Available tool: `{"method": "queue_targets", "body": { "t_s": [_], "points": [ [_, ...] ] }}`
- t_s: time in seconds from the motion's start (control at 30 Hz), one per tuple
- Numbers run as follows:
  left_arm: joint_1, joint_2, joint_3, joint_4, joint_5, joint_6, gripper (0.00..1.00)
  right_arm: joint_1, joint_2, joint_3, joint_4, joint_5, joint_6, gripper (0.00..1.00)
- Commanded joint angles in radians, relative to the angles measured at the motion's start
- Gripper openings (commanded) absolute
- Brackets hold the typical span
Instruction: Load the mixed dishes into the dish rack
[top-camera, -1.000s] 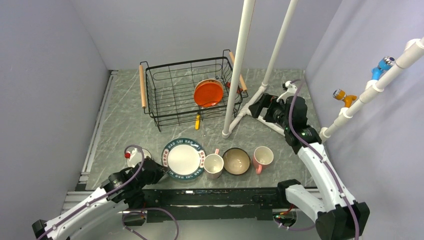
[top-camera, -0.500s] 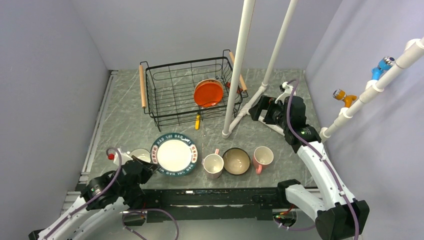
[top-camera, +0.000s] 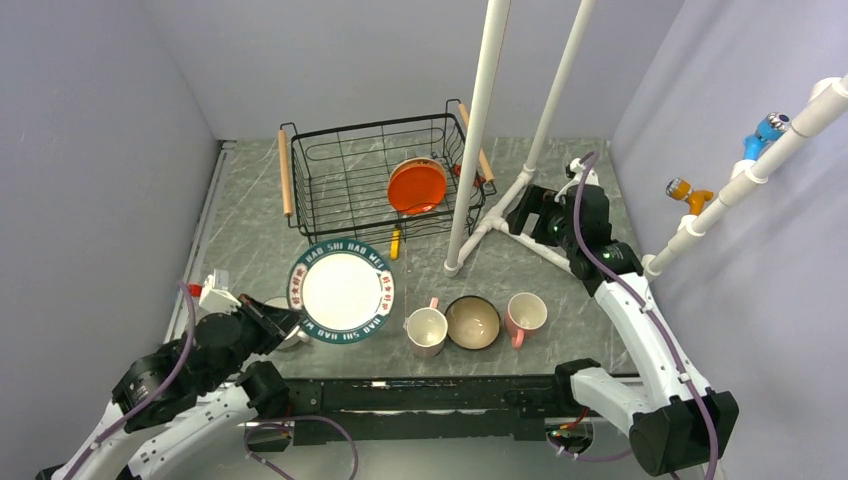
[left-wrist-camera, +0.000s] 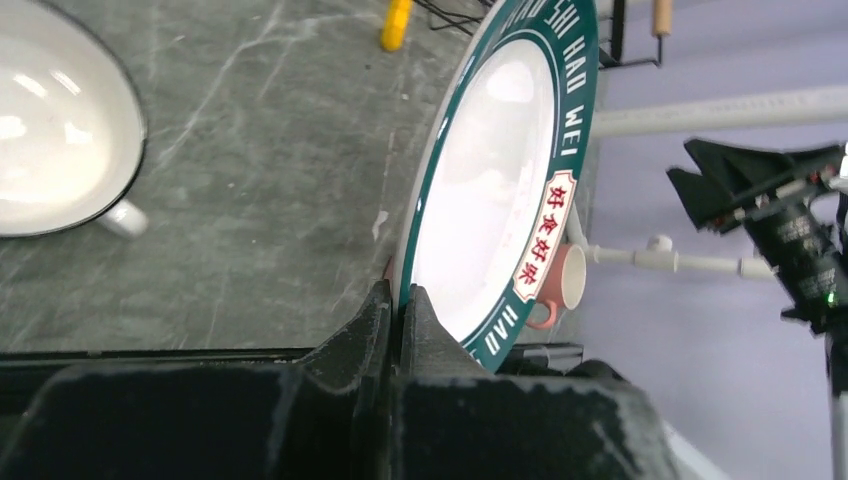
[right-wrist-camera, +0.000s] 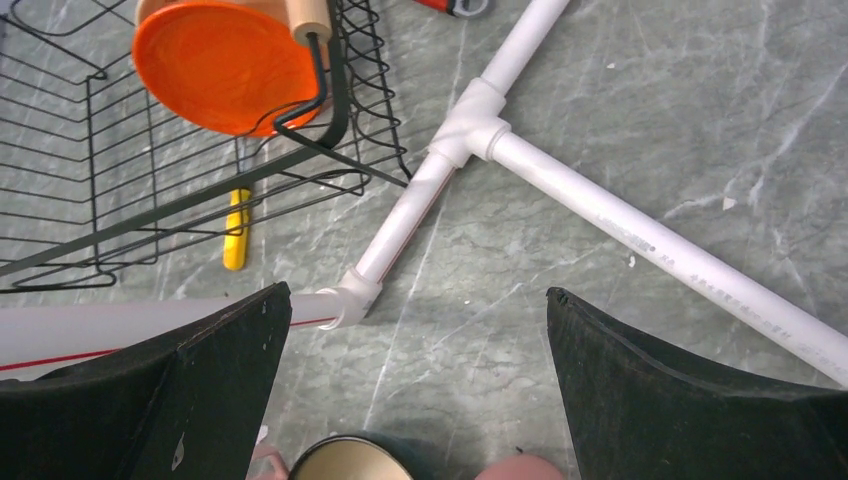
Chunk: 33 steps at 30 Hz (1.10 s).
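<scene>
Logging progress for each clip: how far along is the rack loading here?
Done: only the orange dish and a beige dish sit in the rack. In hand: the left gripper is shut on the plate at its rim, lifted and tilted, not yet in the rack. Left: the white cup, two pink mugs and the bowl on the table. The right gripper is open, holding nothing.

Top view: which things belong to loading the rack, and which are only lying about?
Job: rack, plate, orange dish, beige dish, white cup, left mug, bowl, right mug.
Lying about: yellow tool, red tool, white pipes.
</scene>
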Motion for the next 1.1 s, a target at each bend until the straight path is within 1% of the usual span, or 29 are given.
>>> {"method": "queue_targets", "body": {
  "t_s": [0.0, 0.13, 0.3, 0.37, 0.43, 0.47, 0.5, 0.6, 0.7, 0.8, 0.9, 1.0, 1.07],
  "points": [
    [-0.003, 0.055, 0.079, 0.228, 0.078, 0.200, 0.00, 0.001, 0.006, 0.078, -0.023, -0.079, 0.012, 1.00],
    [-0.003, 0.097, 0.116, 0.288, 0.123, 0.268, 0.00, 0.001, -0.050, 0.069, 0.011, -0.309, 0.042, 1.00],
    [-0.003, 0.136, 0.135, 0.335, 0.156, 0.302, 0.00, 0.003, -0.180, -0.027, 0.149, -0.577, 0.173, 0.99],
    [-0.003, 0.150, 0.138, 0.352, 0.169, 0.308, 0.00, 0.009, -0.231, -0.095, 0.277, -0.689, 0.283, 0.99],
    [-0.003, 0.164, 0.137, 0.369, 0.186, 0.314, 0.00, 0.044, -0.253, -0.172, 0.480, -0.777, 0.408, 0.97],
    [-0.003, 0.170, 0.137, 0.379, 0.195, 0.315, 0.00, 0.069, -0.256, -0.198, 0.542, -0.794, 0.450, 0.96],
    [-0.003, 0.176, 0.135, 0.388, 0.203, 0.317, 0.00, 0.103, -0.252, -0.212, 0.568, -0.790, 0.467, 0.96],
    [-0.004, 0.190, 0.128, 0.418, 0.221, 0.314, 0.00, 0.211, -0.218, -0.215, 0.578, -0.729, 0.462, 0.96],
    [-0.003, 0.202, 0.122, 0.445, 0.242, 0.307, 0.00, 0.308, -0.166, -0.244, 0.649, -0.681, 0.499, 0.95],
    [-0.004, 0.210, 0.112, 0.468, 0.262, 0.306, 0.00, 0.395, -0.106, -0.283, 0.773, -0.681, 0.554, 0.95],
    [-0.003, 0.216, 0.103, 0.459, 0.266, 0.295, 0.00, 0.449, -0.054, -0.283, 0.826, -0.680, 0.587, 0.93],
    [-0.003, 0.217, 0.096, 0.448, 0.275, 0.286, 0.00, 0.470, -0.027, -0.283, 0.860, -0.690, 0.598, 0.85],
    [-0.003, 0.214, 0.091, 0.445, 0.280, 0.283, 0.00, 0.475, -0.027, -0.299, 0.871, -0.673, 0.605, 0.71]
  ]
}}
